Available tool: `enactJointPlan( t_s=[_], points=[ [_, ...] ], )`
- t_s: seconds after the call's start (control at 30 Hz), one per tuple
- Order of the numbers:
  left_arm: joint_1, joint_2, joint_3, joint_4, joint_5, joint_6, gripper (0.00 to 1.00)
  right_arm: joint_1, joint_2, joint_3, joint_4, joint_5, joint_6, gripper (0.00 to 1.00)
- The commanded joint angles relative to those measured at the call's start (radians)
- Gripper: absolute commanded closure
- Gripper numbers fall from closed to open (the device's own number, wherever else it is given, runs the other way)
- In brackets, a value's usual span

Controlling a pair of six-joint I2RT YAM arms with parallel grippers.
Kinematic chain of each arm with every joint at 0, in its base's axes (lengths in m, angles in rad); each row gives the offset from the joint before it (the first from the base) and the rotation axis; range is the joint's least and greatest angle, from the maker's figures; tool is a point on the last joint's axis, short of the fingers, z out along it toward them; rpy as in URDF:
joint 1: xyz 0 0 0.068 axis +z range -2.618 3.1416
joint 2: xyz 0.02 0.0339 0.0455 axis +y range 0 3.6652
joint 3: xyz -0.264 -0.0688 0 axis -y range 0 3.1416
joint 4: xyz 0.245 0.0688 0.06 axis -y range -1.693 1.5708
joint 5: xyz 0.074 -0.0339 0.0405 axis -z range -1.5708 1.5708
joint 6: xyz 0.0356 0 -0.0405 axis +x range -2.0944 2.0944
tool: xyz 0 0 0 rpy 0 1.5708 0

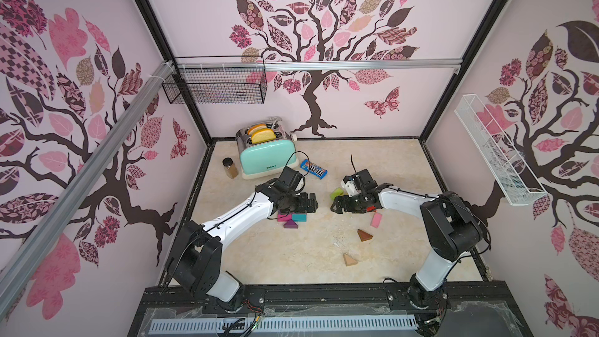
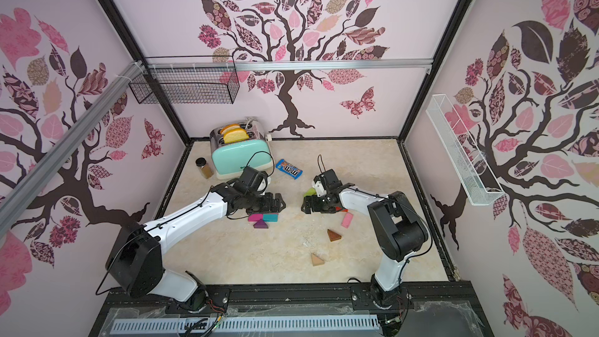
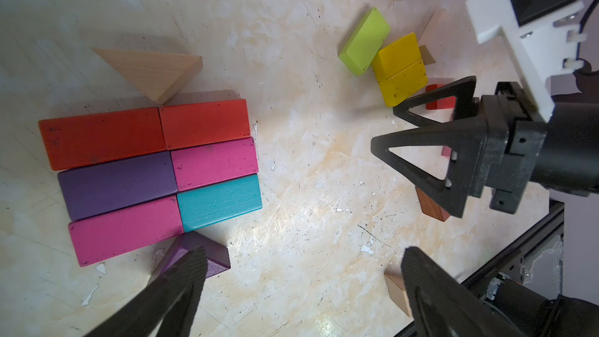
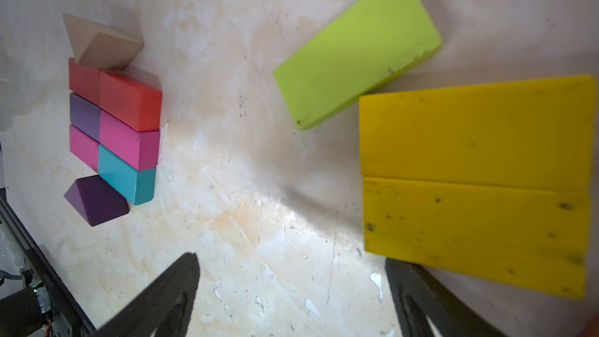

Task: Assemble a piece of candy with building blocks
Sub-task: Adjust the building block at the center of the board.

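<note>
Six flat building blocks lie packed in a grid: two red, a purple, two magenta and a teal. A tan triangle touches the red end and a purple triangle the teal end. My left gripper hovers open beside the grid, holding nothing. My right gripper faces it, open and empty, close to two yellow blocks and a green block. In both top views the grippers point at each other mid-table.
A pink block, a brown triangle and a tan triangle lie loose toward the front right. At the back left stand a mint toaster and a spice jar, with a blue M&M's packet nearby.
</note>
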Motion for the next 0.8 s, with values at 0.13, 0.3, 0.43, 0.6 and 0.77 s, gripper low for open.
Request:
enactJointPlan(
  t_s=[0.13, 0.3, 0.43, 0.6, 0.77],
  points=[
    [0.005, -0.03, -0.025, 0.0, -0.002, 0.0, 0.02, 0.003, -0.11, 0.006, -0.105, 0.062, -0.018, 0.06],
    [0.005, -0.033, -0.027, 0.005, 0.006, -0.013, 0.02, -0.03, -0.088, 0.078, -0.111, 0.073, -0.023, 0.05],
    [0.005, -0.05, -0.026, 0.002, -0.002, -0.024, 0.02, -0.057, -0.002, 0.138, -0.081, 0.069, -0.02, 0.06],
    [0.006, -0.06, -0.026, -0.007, -0.02, -0.026, 0.02, -0.082, 0.056, 0.192, -0.068, 0.1, -0.034, 0.06],
    [0.008, -0.036, -0.026, 0.008, -0.012, -0.03, 0.02, -0.096, 0.078, 0.207, -0.06, 0.122, -0.054, 0.06]
  ],
)
